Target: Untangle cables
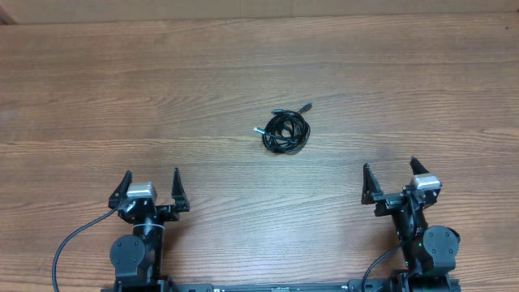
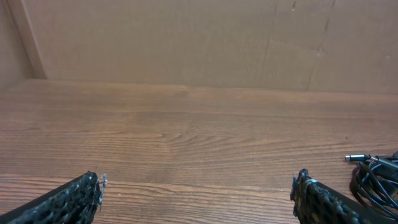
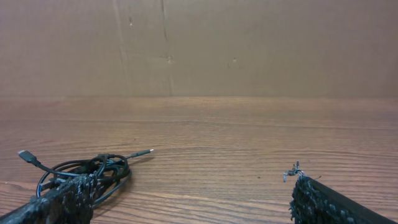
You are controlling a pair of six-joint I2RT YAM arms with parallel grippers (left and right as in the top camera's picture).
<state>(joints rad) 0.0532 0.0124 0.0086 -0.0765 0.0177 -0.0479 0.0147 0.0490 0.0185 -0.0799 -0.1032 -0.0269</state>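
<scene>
**Near edge.** Both arms sit at the near edge of the table (image 1: 122, 81), one toward each near corner. The left gripper (image 1: 152, 174) is toward the near-left corner. Its fingers are spread wide apart with nothing between them. Its wrist camera agrees, showing only bare wood between the two black textured fingertips (image 2: 78, 198). A thick black wire (image 1: 66, 245) loops out from this arm's base.

The right gripper (image 1: 389, 165) is toward the near-right corner. It is likewise spread apart and holding nothing. Its wrist view shows a few stray fibres on the right-hand fingertip (image 3: 297, 173).

**Middle of the table.** The cables (image 1: 285, 131) lie about the centre of the tabletop, flat on the wood and well apart from both grippers. They form one tight coiled bundle of thin black cord. I cannot tell how many separate cords make it up. Two plug ends stick out of the coil:
- One silver-tipped plug (image 1: 306, 106) points toward the left edge.
- A second plug (image 1: 260, 130) projects toward the far-right corner.

The left wrist camera catches the bundle at the right margin of its view, and the right wrist camera catches it low on the left, partly behind that gripper's finger.

**Far edge.** A brown cardboard wall (image 2: 186, 37) stands along the far edge of the table, with creases and seams visible.
</scene>
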